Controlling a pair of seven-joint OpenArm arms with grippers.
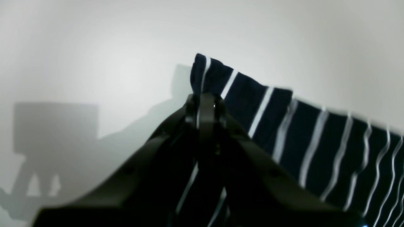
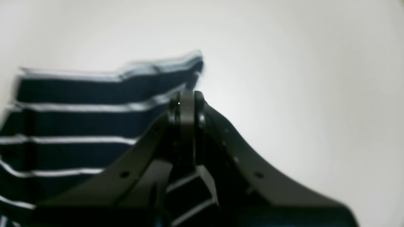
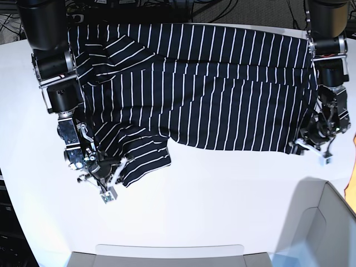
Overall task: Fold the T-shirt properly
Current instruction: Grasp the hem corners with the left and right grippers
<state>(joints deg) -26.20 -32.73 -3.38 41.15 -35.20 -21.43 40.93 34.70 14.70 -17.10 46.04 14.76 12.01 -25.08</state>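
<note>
both hands are clamped on cloth: our left hand [image 3: 311, 143] pinches the hem corner of the t-shirt [image 3: 211, 89] near the tabletop [image 3: 222, 211] edge on the base view's right, our right hand [image 3: 105, 173] grips the sleeve end on that view's left. we judge the fold barely begun: the shirt lies spread across the far half, rumpled at the sleeve end, no fold laid. its long axis runs side to side, collar end at the view's left.

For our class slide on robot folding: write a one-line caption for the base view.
Both arms pinch the striped T-shirt on the white table: right gripper at a sleeve, left gripper at the opposite edge.
</note>
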